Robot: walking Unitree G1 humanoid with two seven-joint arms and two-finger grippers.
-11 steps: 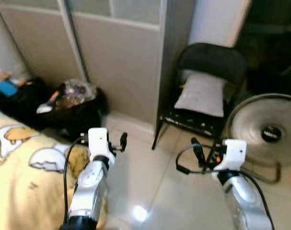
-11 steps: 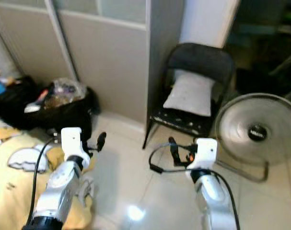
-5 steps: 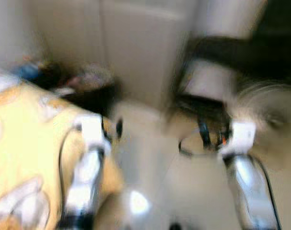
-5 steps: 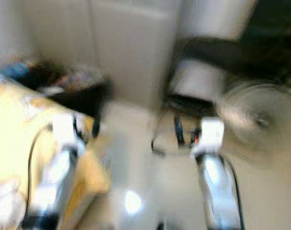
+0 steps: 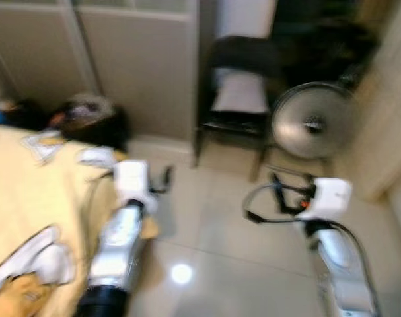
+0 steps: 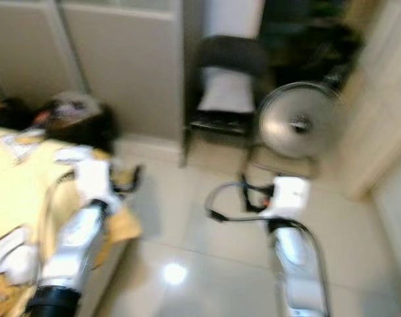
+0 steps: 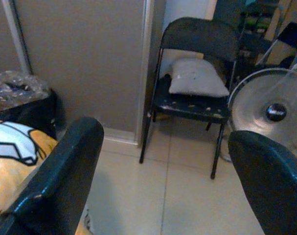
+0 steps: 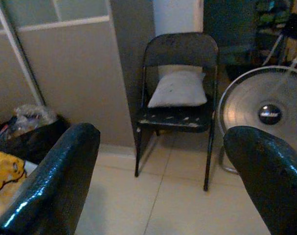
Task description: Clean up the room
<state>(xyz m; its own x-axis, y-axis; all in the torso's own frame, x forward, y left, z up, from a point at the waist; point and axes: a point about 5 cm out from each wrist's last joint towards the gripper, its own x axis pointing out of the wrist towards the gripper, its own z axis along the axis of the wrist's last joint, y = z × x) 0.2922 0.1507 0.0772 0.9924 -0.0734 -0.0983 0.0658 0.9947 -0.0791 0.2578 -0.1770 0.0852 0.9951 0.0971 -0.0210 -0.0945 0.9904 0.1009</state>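
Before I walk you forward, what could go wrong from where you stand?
Three risks, as I judge them. The head views are blurred, so distances are unreliable until they settle. The standing fan sits on the floor ahead on my right, beside the folding chair; the right gripper could knock it over. The yellow bedding hangs close beside the left gripper and could snag its open fingers.
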